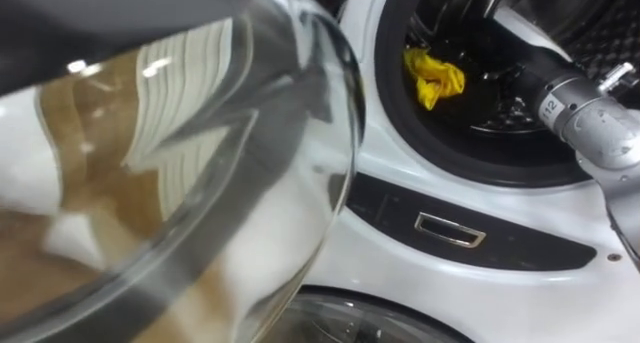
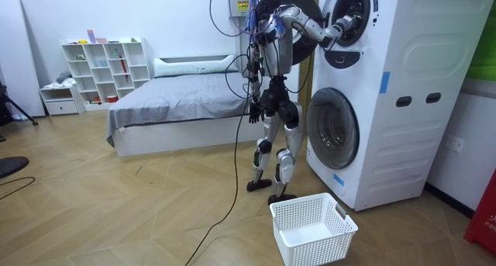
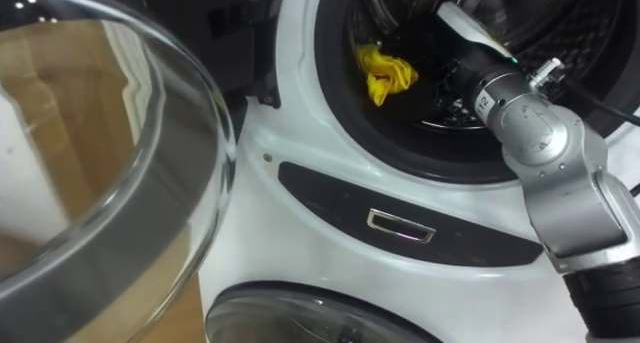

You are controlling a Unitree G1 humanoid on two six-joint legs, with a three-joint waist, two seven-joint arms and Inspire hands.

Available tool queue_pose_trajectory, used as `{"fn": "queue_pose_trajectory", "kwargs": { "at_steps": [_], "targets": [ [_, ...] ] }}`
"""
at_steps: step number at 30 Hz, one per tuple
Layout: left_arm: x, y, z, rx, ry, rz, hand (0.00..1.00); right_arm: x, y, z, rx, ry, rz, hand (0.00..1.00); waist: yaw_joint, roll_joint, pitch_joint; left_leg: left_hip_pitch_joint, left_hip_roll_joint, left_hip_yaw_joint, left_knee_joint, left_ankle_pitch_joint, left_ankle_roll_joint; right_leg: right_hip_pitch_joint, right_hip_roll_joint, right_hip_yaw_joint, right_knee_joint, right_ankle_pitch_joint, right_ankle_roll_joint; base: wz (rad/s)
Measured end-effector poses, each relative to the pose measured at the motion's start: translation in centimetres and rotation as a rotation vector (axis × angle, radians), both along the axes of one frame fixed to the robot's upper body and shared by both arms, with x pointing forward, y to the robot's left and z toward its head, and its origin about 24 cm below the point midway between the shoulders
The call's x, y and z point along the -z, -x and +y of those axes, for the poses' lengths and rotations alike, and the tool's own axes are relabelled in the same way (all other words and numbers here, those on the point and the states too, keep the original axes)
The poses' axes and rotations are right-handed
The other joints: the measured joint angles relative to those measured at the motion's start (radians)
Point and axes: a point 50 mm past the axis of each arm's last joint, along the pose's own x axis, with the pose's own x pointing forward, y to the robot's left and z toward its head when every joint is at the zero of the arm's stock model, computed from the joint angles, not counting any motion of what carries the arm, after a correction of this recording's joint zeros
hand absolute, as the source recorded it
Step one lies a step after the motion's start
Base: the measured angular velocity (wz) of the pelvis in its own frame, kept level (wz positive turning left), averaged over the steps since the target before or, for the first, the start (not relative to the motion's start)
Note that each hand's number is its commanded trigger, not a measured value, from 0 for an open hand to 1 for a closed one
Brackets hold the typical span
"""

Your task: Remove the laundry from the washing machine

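Yellow cloth (image 1: 433, 76) lies in drum (image 1: 590, 23) (door (image 1: 200, 133) open).

Beside the upper drum opening of the washing machine (image 2: 387, 88), the right arm is showing a rounded silver-grey joint housing with a dull metal sheen. It is carrying a pale collar ring with a small dark printed mark, and a short thin stub is poking from its side. Toward the drum the forearm is turning black, with a white strip along it. Away from the machine, the torso is wearing a tangle of red, blue and black cables. The legs are shining silver-grey over dark feet, and the left robot hand (image 2: 253, 112) is looking dark.
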Motion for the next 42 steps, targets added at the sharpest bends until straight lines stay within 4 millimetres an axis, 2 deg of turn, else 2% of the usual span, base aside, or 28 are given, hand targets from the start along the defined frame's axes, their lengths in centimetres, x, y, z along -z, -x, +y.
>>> {"fn": "queue_pose_trajectory", "kwargs": {
  "at_steps": [6, 16, 20, 23, 25, 27, 28, 29, 32, 33, 34, 36, 37, 39, 40, 42],
  "targets": [
    [0.0, -0.4, -0.1, 0.009, 0.014, -0.018, 0.0, 0.0, 0.0, 0.0, -0.008, -0.02, 0.004, 1.0, -0.001, -0.008, 0.0041, 0.0, 0.0, 0.0, -0.001, 0.0, 0.0, -0.001, 0.001, 0.005, -0.003, 0.0, 0.0, -0.02],
    [0.1, -0.4, -0.1, 0.007, 0.013, -0.015, 0.0, 0.0, 0.0, 0.0, -0.02, -0.057, 0.013, 1.0, -0.002, -0.008, 0.0047, -0.002, 0.004, -0.003, -0.002, 0.0, 0.0, 0.004, 0.007, 0.005, -0.015, 0.002, -0.003, 0.0],
    [0.1, -0.2, -0.1, 0.005, 0.012, -0.013, 0.0, -0.1, 0.1, 0.0, -0.03, -0.086, 0.01, 1.0, -0.005, -0.003, 0.0069, -0.003, 0.006, -0.001, -0.002, 0.0, 0.0, 0.005, 0.009, 0.003, -0.015, 0.003, -0.005, 0.0],
    [0.0, -0.1, -0.1, -0.006, 0.014, -0.024, 0.0, -0.5, 0.3, 0.2, -0.035, -0.105, -0.016, 1.0, -0.008, 0.01, 0.006, -0.008, 0.012, 0.003, -0.002, -0.006, -0.01, -0.003, 0.014, 0.006, -0.014, 0.004, -0.006, -0.01],
    [0.1, 0.3, -0.1, -0.058, 0.024, -0.039, 0.0, -1.5, 1.2, 1.1, -0.068, -0.108, -0.092, 1.0, -0.02, 0.02, 0.0029, -0.01, 0.013, 0.009, -0.005, -0.006, -0.01, -0.007, 0.015, 0.006, -0.013, 0.004, -0.006, -0.03],
    [0.2, 1.2, -0.1, -0.073, 0.014, -0.022, 0.0, -1.7, 2.4, 1.5, -0.084, -0.131, -0.144, 1.0, -0.022, 0.031, -0.0003, -0.005, 0.015, 0.021, -0.005, -0.006, -0.01, -0.006, 0.015, 0.009, -0.013, 0.004, -0.006, -0.04],
    [0.2, 1.7, -0.2, -0.08, 0.01, -0.012, 0.0, -1.4, 3.4, 1.8, -0.098, -0.154, -0.165, 1.0, -0.025, 0.038, -0.0037, 0.003, 0.016, 0.041, -0.004, -0.006, -0.01, -0.001, 0.017, 0.014, -0.013, 0.004, -0.006, -0.11],
    [0.3, 2.0, -0.2, -0.086, 0.009, -0.008, 0.0, -1.2, 3.8, 1.9, -0.106, -0.166, -0.171, 1.0, -0.027, 0.041, -0.0038, 0.009, 0.016, 0.05, -0.004, -0.006, -0.01, 0.003, 0.017, 0.018, -0.014, 0.004, -0.006, -0.18],
    [0.5, 3.7, -0.7, -0.102, 0.012, 0.028, 0.0, 0.2, 5.9, 2.5, -0.148, -0.301, -0.165, 1.0, -0.055, 0.059, -0.0042, 0.03, 0.018, 0.051, -0.003, -0.006, -0.01, 0.028, 0.02, 0.027, -0.02, 0.004, -0.006, -0.1],
    [0.6, 4.1, -0.9, -0.106, 0.019, 0.036, 0.0, 0.9, 6.8, 2.5, -0.155, -0.338, -0.155, 1.0, -0.064, 0.071, -0.0032, 0.035, 0.018, 0.054, -0.004, -0.006, -0.01, 0.033, 0.02, 0.03, -0.019, 0.003, -0.006, 0.0],
    [0.7, 4.3, -1.3, -0.11, 0.028, 0.038, 0.0, 1.5, 7.7, 2.5, -0.16, -0.362, -0.152, 1.0, -0.075, 0.074, -0.0073, 0.037, 0.018, 0.056, -0.004, -0.006, -0.01, 0.033, 0.02, 0.033, -0.019, 0.003, -0.005, -0.06],
    [1.0, 4.5, -1.7, -0.117, 0.04, 0.046, 0.0, 2.4, 8.8, 2.6, -0.186, -0.417, -0.128, 1.0, -0.095, 0.083, -0.0032, 0.039, 0.017, 0.056, -0.005, -0.006, -0.01, 0.034, 0.019, 0.036, -0.018, 0.003, -0.005, -0.05],
    [1.1, 4.7, -1.9, -0.117, 0.045, 0.05, 0.0, 2.7, 9.5, 2.7, -0.211, -0.425, -0.12, 1.0, -0.113, 0.085, -0.0019, 0.038, 0.016, 0.056, -0.005, -0.006, -0.01, 0.033, 0.018, 0.036, -0.018, 0.003, -0.005, 0.0],
    [1.1, 4.9, -2.0, -0.119, 0.043, 0.053, 0.0, 2.7, 10.3, 3.1, -0.254, -0.436, -0.113, 1.0, -0.125, 0.085, -0.002, 0.037, 0.015, 0.061, -0.005, -0.007, -0.01, 0.031, 0.019, 0.04, -0.019, 0.002, -0.006, 0.0],
    [1.1, 5.1, -2.0, -0.126, 0.041, 0.056, 0.0, 2.9, 10.5, 2.9, -0.257, -0.441, -0.099, 1.0, -0.139, 0.081, -0.0028, 0.037, 0.015, 0.066, -0.005, -0.009, -0.013, 0.029, 0.02, 0.045, -0.016, 0.0, -0.006, 0.0],
    [1.1, 5.3, -1.9, -0.149, 0.037, 0.045, 0.0, 3.2, 10.8, 2.0, -0.237, -0.452, -0.085, 1.0, -0.145, 0.079, -0.0059, 0.033, 0.018, 0.082, -0.008, -0.014, -0.014, 0.016, 0.027, 0.066, -0.009, -0.002, -0.006, -0.11]
  ]
}}
